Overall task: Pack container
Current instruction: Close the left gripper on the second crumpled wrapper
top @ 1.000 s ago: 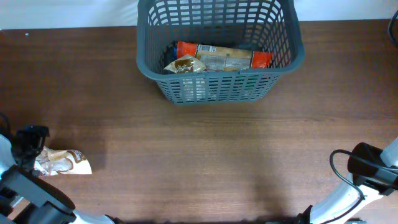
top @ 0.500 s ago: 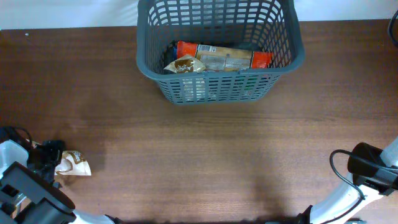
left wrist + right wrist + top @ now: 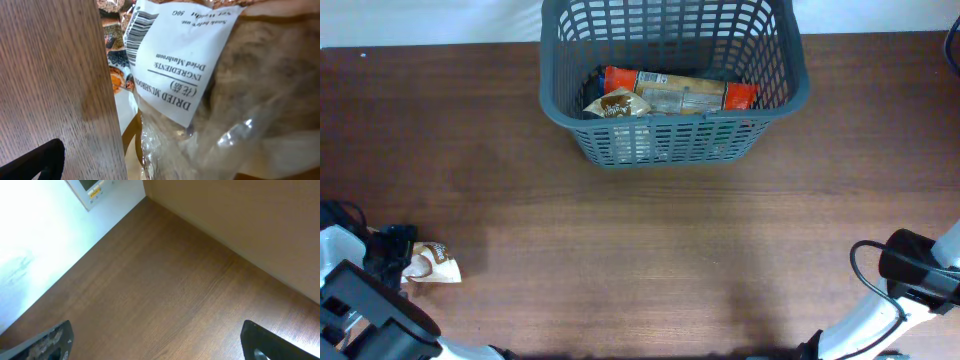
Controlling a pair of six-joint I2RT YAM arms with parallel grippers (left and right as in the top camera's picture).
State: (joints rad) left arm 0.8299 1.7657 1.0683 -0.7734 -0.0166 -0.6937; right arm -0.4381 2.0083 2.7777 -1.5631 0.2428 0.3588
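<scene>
The basket [image 3: 670,140] sits at the far middle of the table [image 3: 650,240], holding a long orange-ended packet [image 3: 680,92] and a small brown packet [image 3: 615,103]. The left gripper [image 3: 392,252], jaws spread, is against a dried mushroom packet [image 3: 200,75] at the front left. The right gripper [image 3: 160,342] hangs spread and empty.

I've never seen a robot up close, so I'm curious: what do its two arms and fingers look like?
Both the left arm and the right arm are white links joined by chunky black joints. A thin black cable loops beside the right one. The fingers are matte black; pale scuff marks show on one right finger.
</scene>
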